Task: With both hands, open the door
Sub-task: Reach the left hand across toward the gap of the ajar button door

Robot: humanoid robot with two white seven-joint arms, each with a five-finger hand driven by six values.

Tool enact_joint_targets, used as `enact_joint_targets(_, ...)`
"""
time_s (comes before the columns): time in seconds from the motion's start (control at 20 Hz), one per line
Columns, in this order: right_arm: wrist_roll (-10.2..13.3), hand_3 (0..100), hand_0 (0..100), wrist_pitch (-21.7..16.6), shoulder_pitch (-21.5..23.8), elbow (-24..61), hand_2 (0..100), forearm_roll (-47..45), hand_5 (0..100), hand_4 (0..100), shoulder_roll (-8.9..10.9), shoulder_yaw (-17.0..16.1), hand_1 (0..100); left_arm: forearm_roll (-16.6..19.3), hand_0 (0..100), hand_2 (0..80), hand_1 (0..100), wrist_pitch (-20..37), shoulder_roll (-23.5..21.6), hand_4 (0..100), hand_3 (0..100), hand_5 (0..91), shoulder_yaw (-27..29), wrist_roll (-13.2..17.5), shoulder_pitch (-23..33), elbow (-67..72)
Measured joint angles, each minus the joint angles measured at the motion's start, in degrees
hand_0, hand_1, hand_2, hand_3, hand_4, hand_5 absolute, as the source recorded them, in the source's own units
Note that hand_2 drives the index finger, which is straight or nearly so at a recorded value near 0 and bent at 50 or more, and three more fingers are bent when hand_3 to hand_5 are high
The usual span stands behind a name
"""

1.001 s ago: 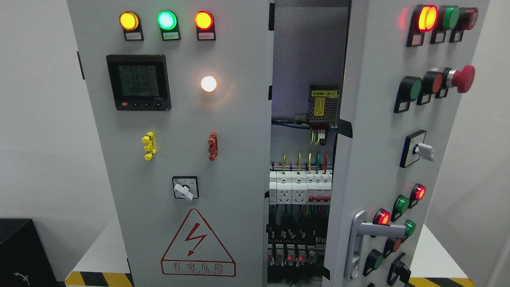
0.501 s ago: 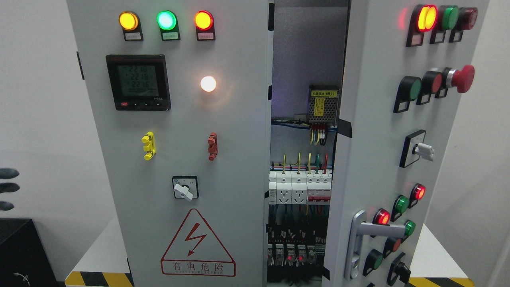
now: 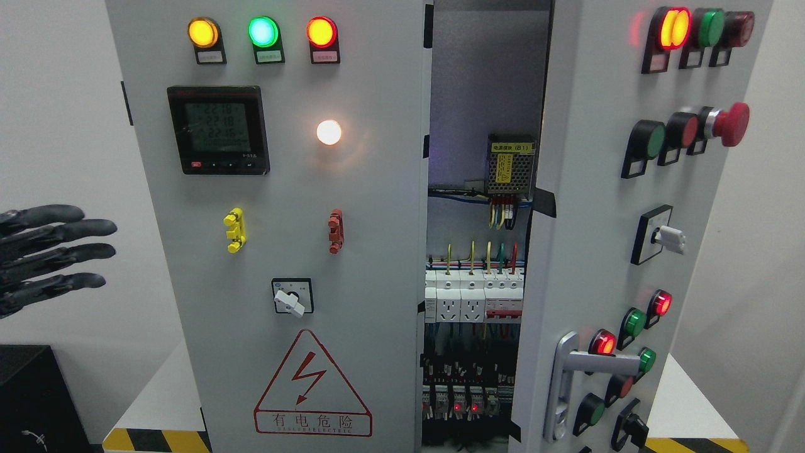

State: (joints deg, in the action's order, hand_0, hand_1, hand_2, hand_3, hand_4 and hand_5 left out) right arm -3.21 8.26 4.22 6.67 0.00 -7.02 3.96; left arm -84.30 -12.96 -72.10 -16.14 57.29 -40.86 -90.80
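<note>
- Doors of the grey cabinet fill our view: the left door (image 3: 283, 251) looks shut, the right door (image 3: 629, 226) stands ajar, showing wiring between them.
- We judge both stiff, heavy steel panels on hinges; the silver handle (image 3: 582, 377) or the inner edge offers purchase.
- Our left hand (image 3: 47, 255) hovers at the frame's left, fingers spread, holding nothing, apart from the cabinet.
- Our right hand is out of view.

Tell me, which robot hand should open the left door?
Probably the left hand. It is the only hand in view, fingers spread, beside the left door, which looks shut. The right door already stands ajar.
</note>
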Motion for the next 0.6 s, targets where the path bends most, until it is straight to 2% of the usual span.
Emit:
enact_joint_targets(0.2, 0.0, 0, 0, 0.0, 0.0, 0.0, 0, 0.0, 0, 0, 0.0, 0.0, 0, 0.16, 0, 0.0, 0, -0.68, 2.93, 0, 0, 0.0, -9.96, -0.71, -7.97, -0.44)
enact_joint_targets(0.45, -0.01, 0, 0, 0.0, 0.0, 0.01, 0, 0.0, 0, 0, 0.0, 0.0, 0, 0.31, 0, 0.0, 0, -0.89, 7.62, 0, 0, 0.0, -18.7, -1.24, -13.75, -0.77)
enact_joint_targets(0.6, -0.01, 0, 0, 0.0, 0.0, 0.0, 0, 0.0, 0, 0, 0.0, 0.0, 0, 0.13, 0, 0.0, 0, -0.99, 10.88, 0, 0, 0.0, -23.89, -3.52, -19.1, -0.69)
